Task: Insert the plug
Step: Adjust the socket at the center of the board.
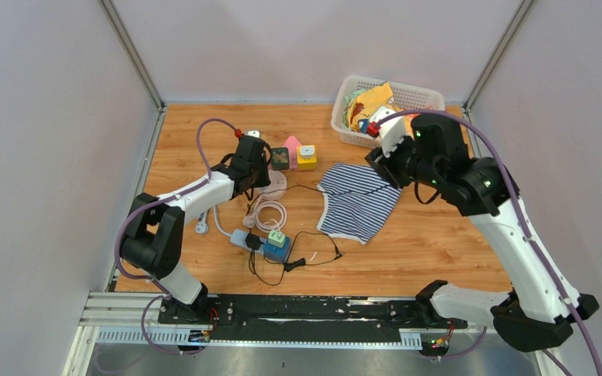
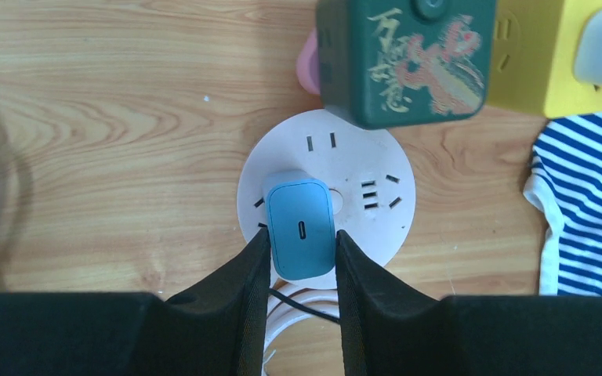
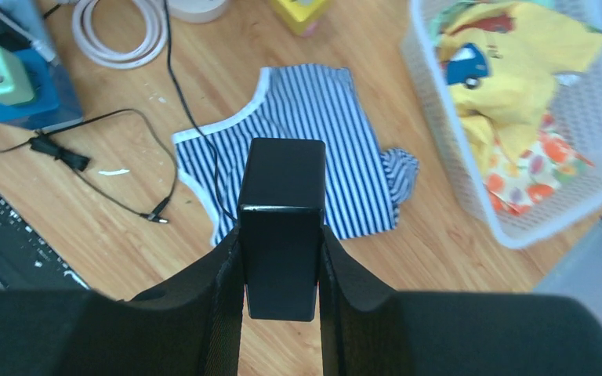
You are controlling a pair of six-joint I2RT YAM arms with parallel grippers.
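The pale, grain-patterned wooden tabletop fills the view under my left gripper. That gripper is clenched on the teal rounded plastic charger plug, one finger pressed against each of its flat sides. Directly beneath the plug lies the round white plastic socket disc. The plug's body covers the part of the disc just ahead of my fingertips. A pair of slanted slots peeps out beside my left finger, and more slot groups lie free to the right of my right finger and beyond the plug. I cannot tell from here whether the prongs are already in their slots or only resting on the face. To do this well, I judge I should hold the plug square to the disc and press straight down without twisting. I should let go only once the body sits flush. The disc looks light and may slide, so the push wants to be centred over it. Just beyond my tips stands a dark green cube socket with gold lettering, and a yellow plastic cube sits to its right; I should not swing forward into them. A blue-and-white striped cloth garment lies to my right. My right gripper is clamped on a black rectangular block above that garment, well apart from the work.
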